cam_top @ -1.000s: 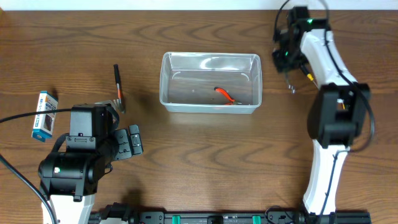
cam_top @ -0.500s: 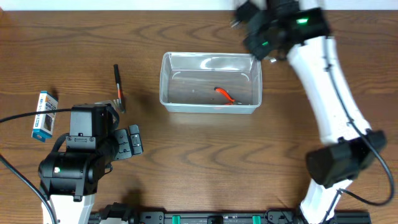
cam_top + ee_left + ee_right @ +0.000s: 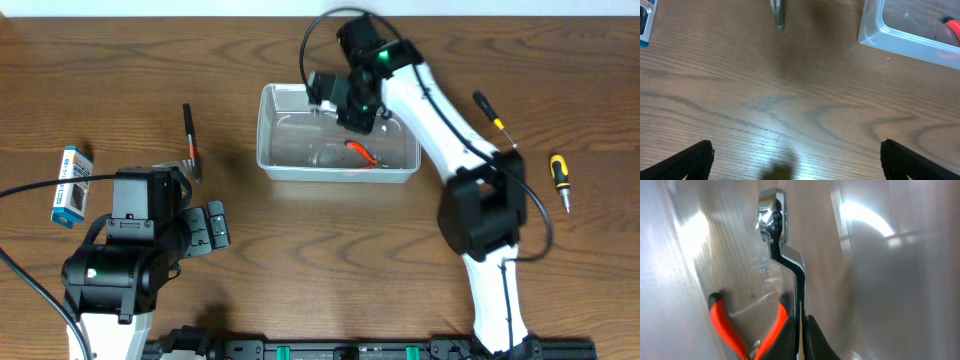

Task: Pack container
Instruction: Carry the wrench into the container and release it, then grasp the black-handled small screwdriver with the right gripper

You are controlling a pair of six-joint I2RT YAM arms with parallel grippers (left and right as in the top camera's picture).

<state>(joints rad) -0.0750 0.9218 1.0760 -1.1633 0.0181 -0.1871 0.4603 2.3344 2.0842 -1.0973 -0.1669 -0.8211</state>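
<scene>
Right gripper (image 3: 802,335), clamped on the chrome wrench (image 3: 784,250), hung over the clear container (image 3: 300,168) on the table (image 3: 320,260). We judged a low release beside the red pliers (image 3: 724,327), clear of the rim, best. Left gripper (image 3: 797,160) stood wide, holding nothing.

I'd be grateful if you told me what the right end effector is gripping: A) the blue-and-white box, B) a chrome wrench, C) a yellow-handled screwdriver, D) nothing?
B: the right wrist view shows the right end effector shut on a chrome wrench, with the orange-handled pliers lying in the container beyond it.
</scene>
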